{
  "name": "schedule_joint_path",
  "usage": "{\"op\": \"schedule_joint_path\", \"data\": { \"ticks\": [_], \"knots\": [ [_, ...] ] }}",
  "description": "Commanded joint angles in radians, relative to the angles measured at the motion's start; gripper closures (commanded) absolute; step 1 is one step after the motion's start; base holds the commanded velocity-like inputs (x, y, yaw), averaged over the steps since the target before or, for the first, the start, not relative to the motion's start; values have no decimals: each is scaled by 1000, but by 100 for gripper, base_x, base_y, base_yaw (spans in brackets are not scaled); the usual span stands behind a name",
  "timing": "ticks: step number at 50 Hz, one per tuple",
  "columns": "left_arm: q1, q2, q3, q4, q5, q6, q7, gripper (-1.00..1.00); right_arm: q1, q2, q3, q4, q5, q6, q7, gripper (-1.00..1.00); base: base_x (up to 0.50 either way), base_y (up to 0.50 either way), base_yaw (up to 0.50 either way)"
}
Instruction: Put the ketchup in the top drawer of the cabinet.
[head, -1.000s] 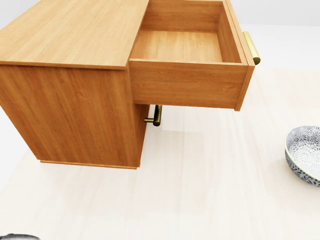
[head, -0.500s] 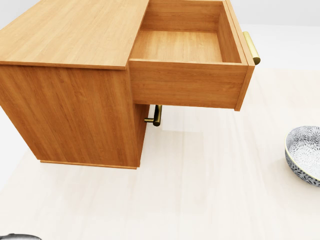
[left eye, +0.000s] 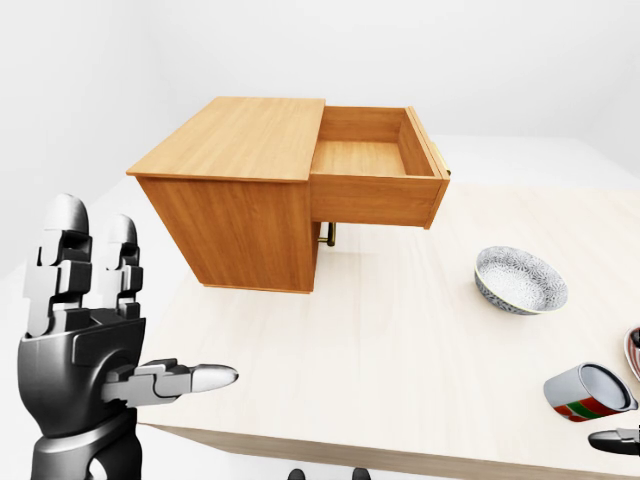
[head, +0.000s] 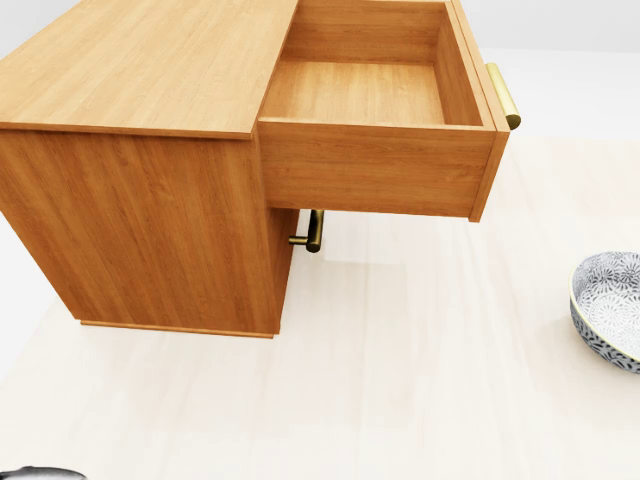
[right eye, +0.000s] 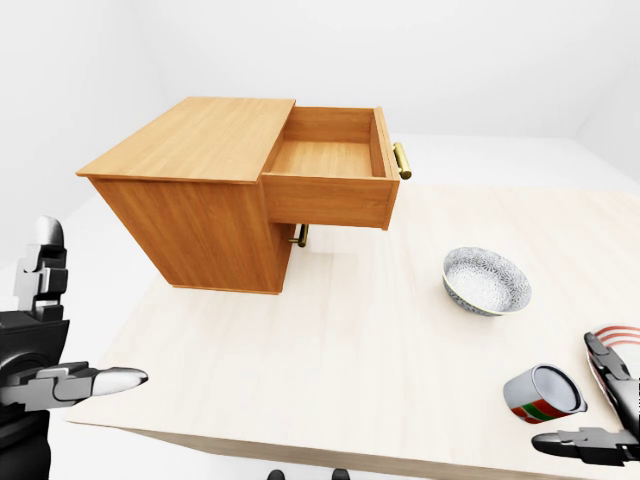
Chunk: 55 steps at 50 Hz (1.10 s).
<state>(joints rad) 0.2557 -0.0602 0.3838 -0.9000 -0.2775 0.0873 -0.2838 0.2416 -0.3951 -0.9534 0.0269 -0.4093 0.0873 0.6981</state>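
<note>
- White walls ring a pale tabletop (left eye: 400, 340); in my left-eye view the cabinet (left eye: 235, 205) sits top left, its drawer (left eye: 375, 180) pulled open. My left hand (left eye: 85, 340) is raised bottom left, fingers (left eye: 200, 378) spread, holding nothing.
- Head view: cabinet, drawer, bowl and a bit of my left hand.
- Right-eye view: I take the can (right eye: 543, 393) lying on its side, mouth up-right, for the ketchup. It's just left of my right hand (right eye: 605, 405), which is open and clearly nearer.

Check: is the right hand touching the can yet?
Apart. In the right-eye view, bare table shows between the right hand with its open fingers and the can lying on its side.
</note>
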Motion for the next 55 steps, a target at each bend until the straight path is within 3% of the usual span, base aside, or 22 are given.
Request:
{"op": "schedule_joint_path", "data": {
  "ticks": [1, 53, 54, 55],
  "knots": [
    [1, 0, -5, 2, 5, 0, 1, -100, 0, -9, 18, 30, 2, 0, 0, -100, 0, 0, 0],
    [11, -3, -27, 15, 24, 0, 3, -100, 10, -28, 80, 184, 22, 0, 0, -100, 0, 0, 0],
    [13, -4, -27, 14, 24, 0, 2, -100, 11, -29, 79, 187, 23, 0, 0, -54, 0, 0, 0],
    [12, -4, -27, 11, 24, 0, 3, -100, 11, -29, 79, 190, 24, 0, 0, -40, 0, 0, 0]
  ]
}}
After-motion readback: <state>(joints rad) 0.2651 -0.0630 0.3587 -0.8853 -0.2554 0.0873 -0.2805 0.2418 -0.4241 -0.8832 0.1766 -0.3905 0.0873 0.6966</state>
